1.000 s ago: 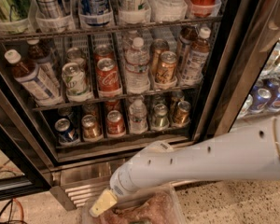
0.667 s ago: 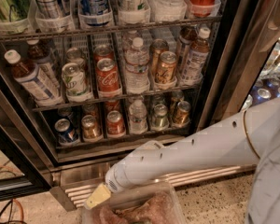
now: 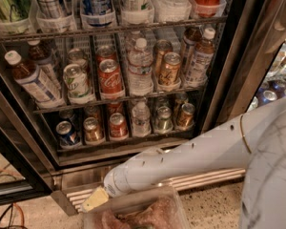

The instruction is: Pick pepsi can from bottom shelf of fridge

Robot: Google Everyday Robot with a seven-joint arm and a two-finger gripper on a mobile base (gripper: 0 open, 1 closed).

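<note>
The pepsi can [image 3: 66,133] is blue with a silver top and stands upright at the left end of the bottom shelf [image 3: 128,142] of the fridge [image 3: 214,85]. My white arm reaches in from the right, below the shelf. My gripper [image 3: 94,199] shows as a yellowish tip low in front of the ribbed steel base grille [image 3: 76,194]. It is below and slightly right of the pepsi can, well apart from it. Nothing shows in it.
Next to the pepsi can stand a gold-brown can [image 3: 92,130], a red cola can [image 3: 117,125], a water bottle [image 3: 141,120] and more cans. The open door frame [image 3: 14,175] is at the left, cables [image 3: 5,216] lie on the floor, and a clear tray [image 3: 138,213] sits below my arm.
My arm has stretched further left across the fridge's base, and the gripper has moved left and slightly down. The cans and bottles have not moved.
</note>
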